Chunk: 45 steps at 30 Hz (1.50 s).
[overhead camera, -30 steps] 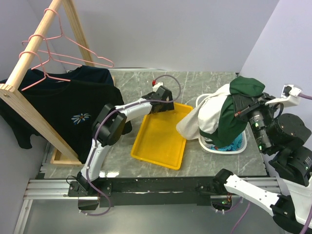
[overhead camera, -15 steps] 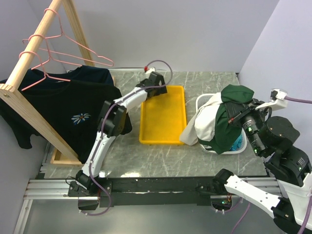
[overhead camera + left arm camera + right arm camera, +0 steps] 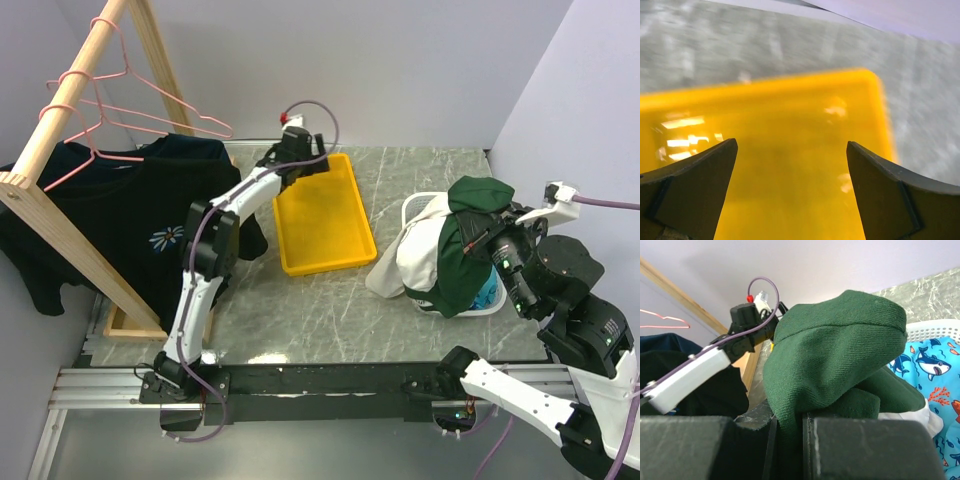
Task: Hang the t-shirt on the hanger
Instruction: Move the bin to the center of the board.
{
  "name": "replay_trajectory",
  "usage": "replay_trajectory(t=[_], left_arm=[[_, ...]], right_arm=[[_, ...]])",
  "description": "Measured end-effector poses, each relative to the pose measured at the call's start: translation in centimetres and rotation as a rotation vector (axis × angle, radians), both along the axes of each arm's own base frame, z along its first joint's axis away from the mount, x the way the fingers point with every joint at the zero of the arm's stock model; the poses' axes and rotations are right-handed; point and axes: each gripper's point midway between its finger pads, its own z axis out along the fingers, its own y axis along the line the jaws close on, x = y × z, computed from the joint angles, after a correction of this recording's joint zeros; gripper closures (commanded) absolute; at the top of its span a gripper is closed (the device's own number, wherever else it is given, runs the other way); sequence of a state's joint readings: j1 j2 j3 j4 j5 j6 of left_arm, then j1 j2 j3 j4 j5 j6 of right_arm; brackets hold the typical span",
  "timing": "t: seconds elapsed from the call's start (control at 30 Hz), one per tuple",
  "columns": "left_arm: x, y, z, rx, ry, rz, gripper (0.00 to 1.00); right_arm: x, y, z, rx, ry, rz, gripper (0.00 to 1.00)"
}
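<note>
From above, the right gripper [image 3: 480, 238] is pinched on a fold of the t-shirt [image 3: 462, 268]. The green and white cloth hangs from its jaws and drapes down over the white basket [image 3: 418, 208] directly beneath it. A blue cloth [image 3: 488, 293] lies under the shirt's lower edge. Far across the table [image 3: 330, 310] from that gripper, the left gripper [image 3: 300, 163] hovers spread wide over the far end of the yellow tray [image 3: 322, 218]. The pink hanger [image 3: 130, 118] hooks on the wooden rail [image 3: 62, 100] beyond it, above the black t-shirt [image 3: 130, 215]. From the left wrist, the two fingers [image 3: 690, 190] stand well apart with nothing between them, only the bare tray floor below and marble ahead. From the right wrist, the jaws are closed on a bunched green fold that rises above them. The shark-print cloth sits in the basket off to one side, and the left arm and a sliver of the hanger show far ahead. The step in hand appears to be moving the yellow tray back out of the way with the left gripper. After that, the right gripper should probably rise straight up until the white hem is free of the basket rim and the blue cloth. Only then should it carry across, so nothing snags or drags. The grip is on a bunch rather than on the collar, so the empty left gripper will likely need to take a shoulder or the neck opening before the hanger can go in.
</note>
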<state>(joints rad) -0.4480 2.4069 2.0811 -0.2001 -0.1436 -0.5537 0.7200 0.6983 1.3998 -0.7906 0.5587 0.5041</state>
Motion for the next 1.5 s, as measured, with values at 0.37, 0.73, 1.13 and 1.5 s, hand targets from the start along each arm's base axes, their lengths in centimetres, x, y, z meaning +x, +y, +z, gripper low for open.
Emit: replay_trajectory(t=[0.37,0.73,1.13,1.5], left_arm=[[-18.4,-6.9,10.8,-0.041,-0.068,-0.194,0.04],[-39.3,-3.1,0.4,-0.058,0.212,-0.251,0.04],[-34.9,-0.4,-5.7,-0.019,0.309,-0.059,0.04],[-28.5,0.5,-5.5,-0.021,0.289,0.034,0.04]], right_arm=[[-0.4,-1.2,-0.6,-0.039,0.031,-0.042,1.0],[-0.4,-1.0,-1.0,-0.056,0.053,-0.027,1.0],[1.0,2.9,-2.8,-0.102,0.134,0.095,0.98],[-1.2,8.8,2.2,-0.051,0.098,0.446,0.97]])
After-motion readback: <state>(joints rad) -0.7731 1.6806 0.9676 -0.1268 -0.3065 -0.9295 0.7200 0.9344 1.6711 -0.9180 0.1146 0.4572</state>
